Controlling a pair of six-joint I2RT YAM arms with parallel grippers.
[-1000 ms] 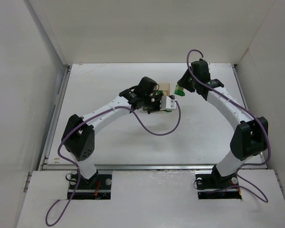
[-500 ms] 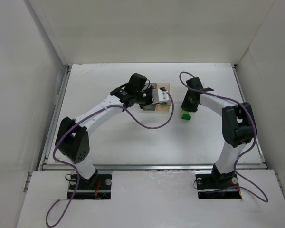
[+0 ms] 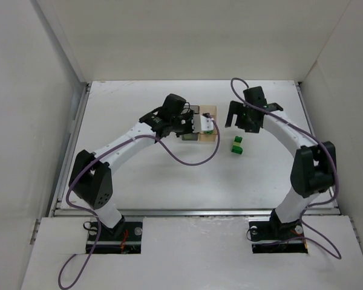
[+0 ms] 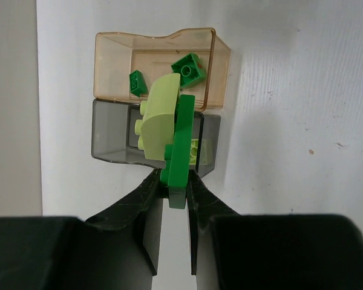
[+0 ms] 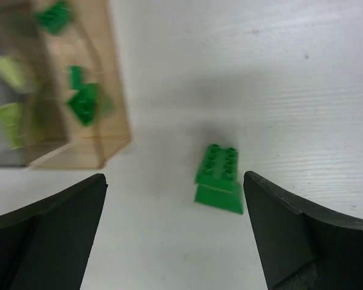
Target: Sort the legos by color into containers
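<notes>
My left gripper [image 4: 172, 181] is shut on a bright green lego [image 4: 180, 151] that has a pale yellow-green curved lego [image 4: 157, 124] stuck to its side. It hangs over the smoky grey container [image 4: 109, 136], which holds pale pieces. The adjoining amber container [image 4: 115, 48] holds two green legos [image 4: 189, 69]. My right gripper [image 5: 174, 181] stands open above the table, and a green lego [image 5: 219, 178] lies loose between its fingers, to the right of the amber container [image 5: 112, 90]. From above, that lego [image 3: 236, 145] lies just in front of the right gripper [image 3: 238, 122], right of the containers [image 3: 209, 112].
White walls close in the table on the left, back and right. A purple cable [image 3: 193, 160] loops down from the left arm in front of the containers. The left gripper [image 3: 207, 127] covers much of the boxes from above.
My right gripper carried the green lego down to the table right of the containers, opened, let it go and drew back. The left arm shifted slightly farther back with its legos.
</notes>
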